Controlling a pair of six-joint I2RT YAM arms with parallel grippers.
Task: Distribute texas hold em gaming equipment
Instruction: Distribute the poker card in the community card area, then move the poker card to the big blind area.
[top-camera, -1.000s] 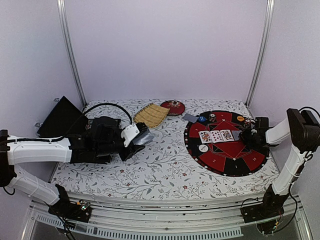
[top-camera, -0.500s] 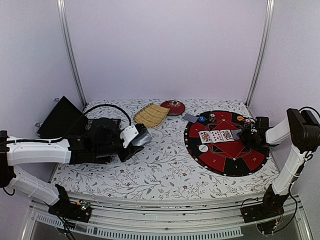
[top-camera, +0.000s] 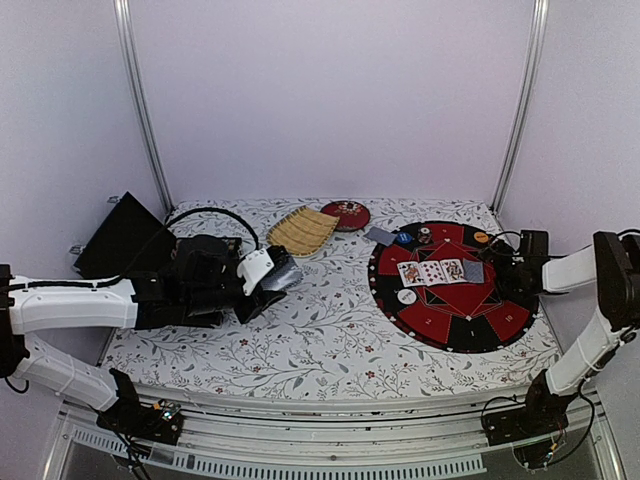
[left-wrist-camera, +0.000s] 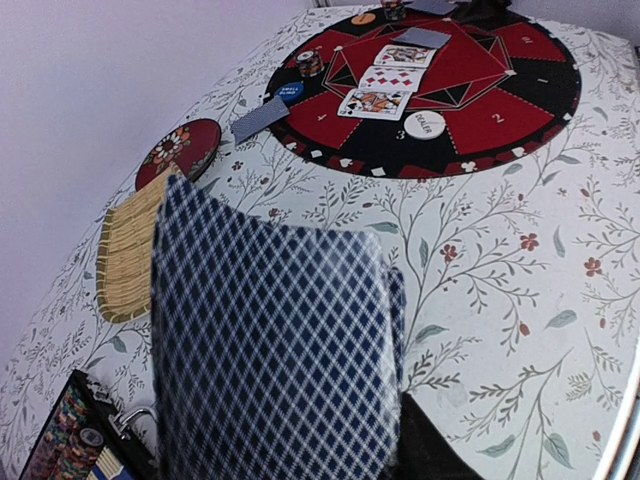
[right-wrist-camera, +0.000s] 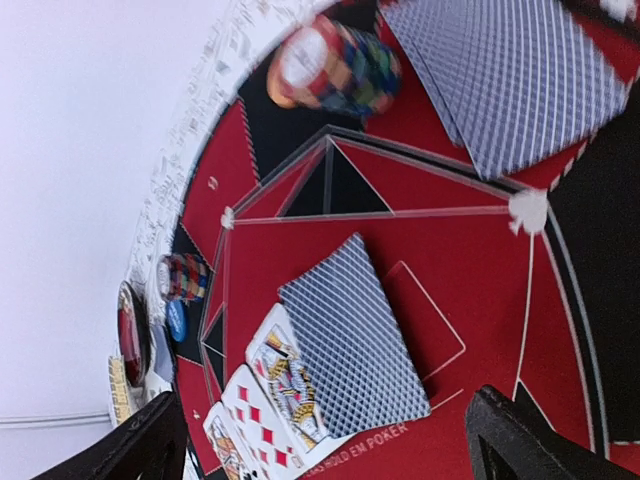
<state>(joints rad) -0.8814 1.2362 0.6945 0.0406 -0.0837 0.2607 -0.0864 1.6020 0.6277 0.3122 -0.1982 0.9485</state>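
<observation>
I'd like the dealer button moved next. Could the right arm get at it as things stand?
Probably yes. The right gripper is open and empty at the mat's right side; the button lies flat on its near left, clear of the cards, with nothing tall between.

White arm links (top-camera: 70, 302), black joints (top-camera: 190, 290), black-fingered right pincer (right-wrist-camera: 335, 445), looping black cable (top-camera: 215, 212)

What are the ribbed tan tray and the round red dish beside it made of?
The tray looks like woven bamboo or reed: matte tan slats in parallel rows. The dish looks like smooth red lacquer or painted plastic, with a flower pattern in its middle; the pictures cannot settle which.
</observation>
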